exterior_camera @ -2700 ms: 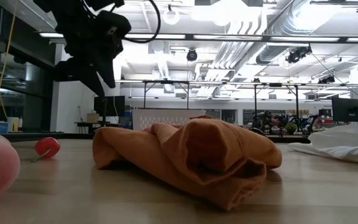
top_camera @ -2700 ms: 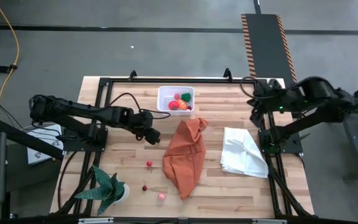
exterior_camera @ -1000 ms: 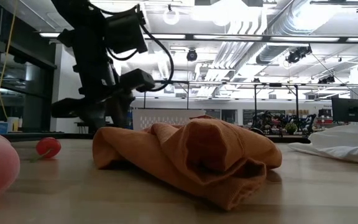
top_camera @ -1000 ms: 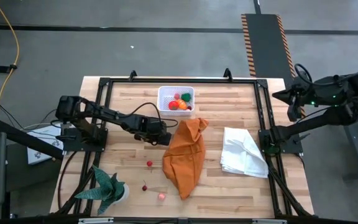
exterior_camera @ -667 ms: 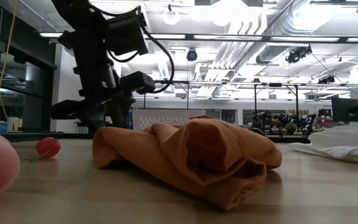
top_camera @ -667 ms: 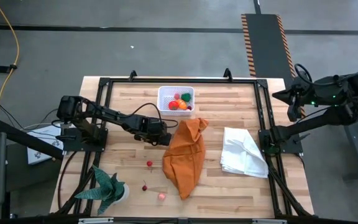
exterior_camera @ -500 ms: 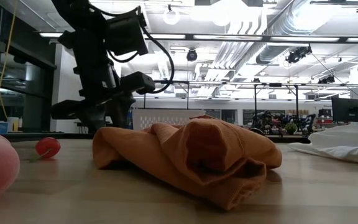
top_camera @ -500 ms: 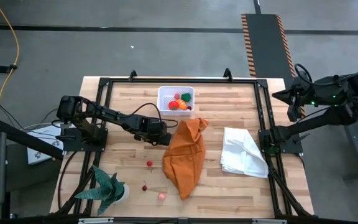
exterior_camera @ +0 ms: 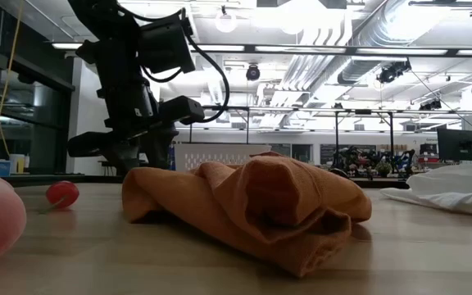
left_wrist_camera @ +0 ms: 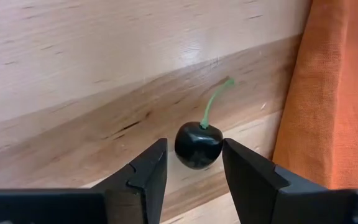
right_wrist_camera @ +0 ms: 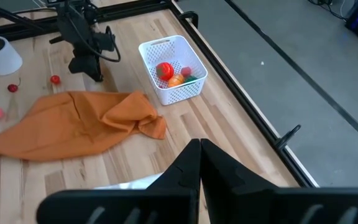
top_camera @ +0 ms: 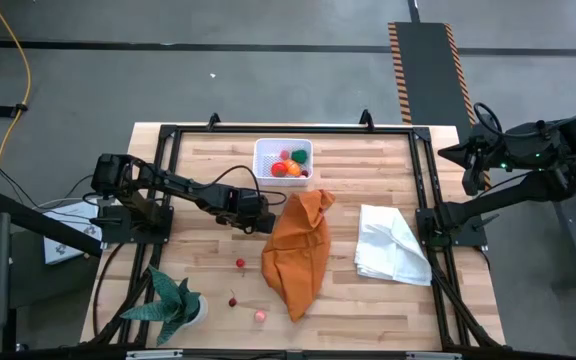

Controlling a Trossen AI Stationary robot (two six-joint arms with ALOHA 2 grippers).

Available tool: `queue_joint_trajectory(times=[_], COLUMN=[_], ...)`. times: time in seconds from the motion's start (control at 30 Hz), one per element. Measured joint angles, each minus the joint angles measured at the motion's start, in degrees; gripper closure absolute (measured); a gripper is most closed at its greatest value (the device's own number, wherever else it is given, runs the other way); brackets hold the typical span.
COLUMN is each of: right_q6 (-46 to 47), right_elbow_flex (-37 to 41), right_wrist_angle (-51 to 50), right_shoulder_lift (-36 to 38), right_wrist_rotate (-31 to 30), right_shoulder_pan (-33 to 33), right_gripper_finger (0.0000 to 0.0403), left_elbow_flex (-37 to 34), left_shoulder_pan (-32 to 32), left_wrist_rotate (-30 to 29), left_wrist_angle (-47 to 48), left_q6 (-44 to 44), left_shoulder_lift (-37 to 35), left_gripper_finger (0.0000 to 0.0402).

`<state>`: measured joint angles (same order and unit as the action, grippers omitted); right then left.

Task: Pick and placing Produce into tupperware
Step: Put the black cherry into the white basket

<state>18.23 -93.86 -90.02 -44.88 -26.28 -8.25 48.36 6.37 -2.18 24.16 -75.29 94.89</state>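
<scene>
Glossy black cherry point(left_wrist_camera: 199, 144); matt orange cloth point(left_wrist_camera: 334, 93); smooth wood table point(left_wrist_camera: 73, 74).

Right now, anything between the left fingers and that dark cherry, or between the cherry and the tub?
Nothing visible. The dark cherry sits on bare wood between the left gripper's open fingers. The orange cloth lies right beside it, but the stretch of table toward the tupperware looks unobstructed.
</scene>
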Motion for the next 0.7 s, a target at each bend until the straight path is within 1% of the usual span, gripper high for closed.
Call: queue_joint_trajectory(times=[0.47,0.7], right_q6=[-0.3,-0.3], right_elbow_flex=[0.0,0.0], right_wrist_angle=[0.0,0.0], right_shoulder_lift=[0.0,0.0], right_wrist_rotate=[-0.1,-0.1], right_shoulder_pan=[0.0,0.0], right_gripper_finger=[0.0403,0.0403], left_elbow_flex=[0.0,0.0], left_shoulder_pan=[0.0,0.0], left_wrist_rotate=[0.0,-1.9], left_wrist_angle=[4.3,4.7], left_q6=[0.0,-0.1], left_shoulder_lift=[0.0,-0.1], left_gripper_finger=[0.0259,0.0259])
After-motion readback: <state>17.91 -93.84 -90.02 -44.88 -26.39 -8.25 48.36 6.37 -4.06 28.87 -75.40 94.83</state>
